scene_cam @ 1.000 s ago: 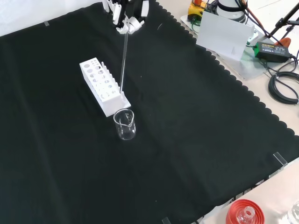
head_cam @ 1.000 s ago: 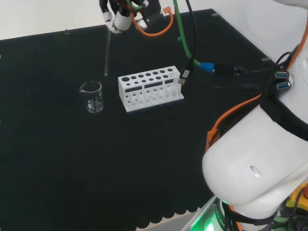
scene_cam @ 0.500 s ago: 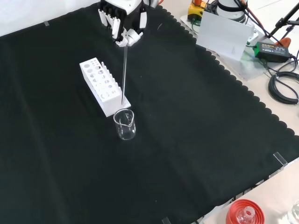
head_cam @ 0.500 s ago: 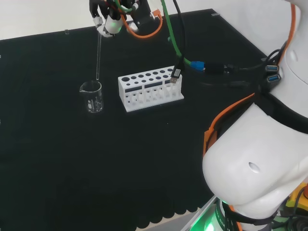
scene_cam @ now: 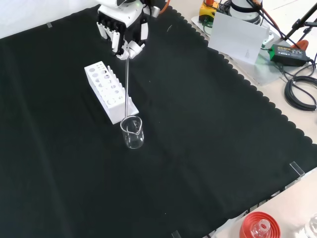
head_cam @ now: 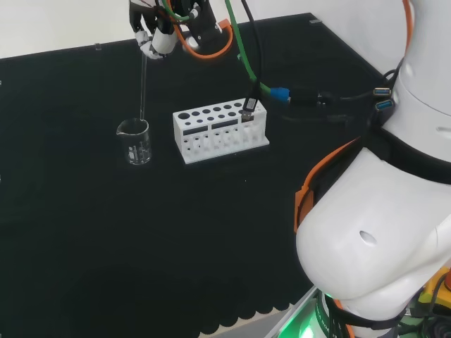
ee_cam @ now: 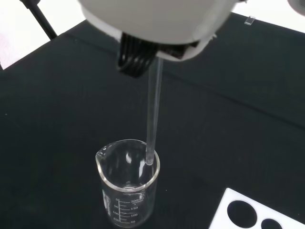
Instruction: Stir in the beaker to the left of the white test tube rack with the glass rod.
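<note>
Wrist view, writing: the beaker (ee_cam: 127, 186) carries a white printed scale on its wall; I leave the figures unread.
Rod, look: the glass rod (ee_cam: 152, 117) is clear, thin and straight, and hangs close to upright from my hand (ee_cam: 157, 21).
Rod, place: its lower tip sits at the beaker's rim, on the side away from the spout; whether it touches the glass I cannot tell.
My hand: in the front view my hand (scene_cam: 121, 29) has its fingers (scene_cam: 130, 48) curled onto the rod's (scene_cam: 127, 84) top end, pinching it.
Head view, layout: the beaker (head_cam: 134, 141) stands on the black cloth (head_cam: 141, 239) just left of the white test tube rack (head_cam: 220, 129), with a gap between them; the rod (head_cam: 143, 88) runs down from my hand (head_cam: 151, 35) to the beaker's mouth.
Beaker, contents: clear glass with a pouring spout; it looks empty of liquid.
Rack, contents: its round holes look dark and unfilled.
</note>
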Action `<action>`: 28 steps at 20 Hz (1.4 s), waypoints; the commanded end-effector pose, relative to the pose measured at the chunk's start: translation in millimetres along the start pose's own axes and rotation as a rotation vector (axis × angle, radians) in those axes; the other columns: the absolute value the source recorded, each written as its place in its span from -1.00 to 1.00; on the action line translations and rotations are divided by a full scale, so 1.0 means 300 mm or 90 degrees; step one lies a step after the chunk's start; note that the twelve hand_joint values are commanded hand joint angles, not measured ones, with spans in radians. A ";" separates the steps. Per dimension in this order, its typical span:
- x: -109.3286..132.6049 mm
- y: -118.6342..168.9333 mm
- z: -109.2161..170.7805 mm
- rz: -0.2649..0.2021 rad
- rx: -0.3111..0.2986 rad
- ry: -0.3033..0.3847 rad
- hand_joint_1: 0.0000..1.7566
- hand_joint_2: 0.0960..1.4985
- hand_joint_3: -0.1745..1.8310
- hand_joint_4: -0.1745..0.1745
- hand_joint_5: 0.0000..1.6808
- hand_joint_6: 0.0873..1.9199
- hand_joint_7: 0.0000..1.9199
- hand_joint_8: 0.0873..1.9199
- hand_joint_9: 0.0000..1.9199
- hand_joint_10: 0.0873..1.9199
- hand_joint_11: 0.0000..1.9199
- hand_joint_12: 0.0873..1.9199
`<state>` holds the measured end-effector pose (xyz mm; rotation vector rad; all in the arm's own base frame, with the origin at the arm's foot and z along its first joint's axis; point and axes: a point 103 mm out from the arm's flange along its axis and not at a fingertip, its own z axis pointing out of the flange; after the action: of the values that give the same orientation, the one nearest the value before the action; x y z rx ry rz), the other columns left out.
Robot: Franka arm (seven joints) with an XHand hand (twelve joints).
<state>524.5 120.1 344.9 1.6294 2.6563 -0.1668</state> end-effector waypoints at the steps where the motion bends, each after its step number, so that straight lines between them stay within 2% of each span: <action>1: -0.036 0.039 0.030 -0.004 0.000 0.010 0.38 -0.33 0.06 -1.00 0.45 -0.14 0.75 -0.56 0.97 -0.83 0.73 -0.45; 12: -0.068 0.078 0.101 -0.015 0.003 0.025 0.38 -0.32 0.05 -1.00 0.45 -0.14 0.75 -0.56 0.97 -0.83 0.74 -0.45; 20: -0.020 0.084 0.191 -0.038 0.026 0.021 0.38 -0.32 0.05 -1.00 0.45 -0.14 0.75 -0.56 0.98 -0.83 0.74 -0.45; 28: 0.020 0.063 0.206 -0.046 0.028 0.017 0.38 -0.32 0.05 -1.00 0.45 -0.14 0.75 -0.56 0.98 -0.84 0.74 -0.45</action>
<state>541.4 122.2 281.2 1.5742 2.7535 -0.2081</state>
